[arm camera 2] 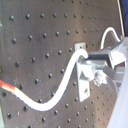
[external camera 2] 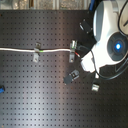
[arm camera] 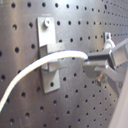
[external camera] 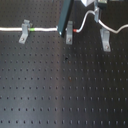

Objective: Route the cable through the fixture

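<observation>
Running across the black perforated metal board (external camera: 60, 95), the long thin white cable (external camera: 47, 30) is seen laid through the fixture's small grey metal clips. Taking the middle clip (external camera: 69, 33) as landmark: in the first exterior view the cord comes from that view's left edge, passes through the outer clip (external camera: 24, 32) just before its short green band (external camera: 31, 30), and reaches the middle clip, where the short red-orange section (external camera: 74, 31) lies just past it. Beyond the middle clip the cord rises in a curve toward the gripper (external camera: 95, 14), above and between the middle clip and the third grey clip (external camera: 105, 39). The third clip is not yet holding the cord.

In the first wrist view the cord (arm camera: 45, 65) is seen passing in front of a grey bracket (arm camera: 49, 57) and ending between the metal fingers (arm camera: 102, 59), which are clamped on it. The same grip is shown in the second wrist view (arm camera 2: 95, 62).

In the second exterior view the white robot housing (external camera 2: 107, 40) with a blue glowing light (external camera 2: 118, 46) is seen near the middle clip (external camera 2: 73, 50). No writing or brand can be read.
</observation>
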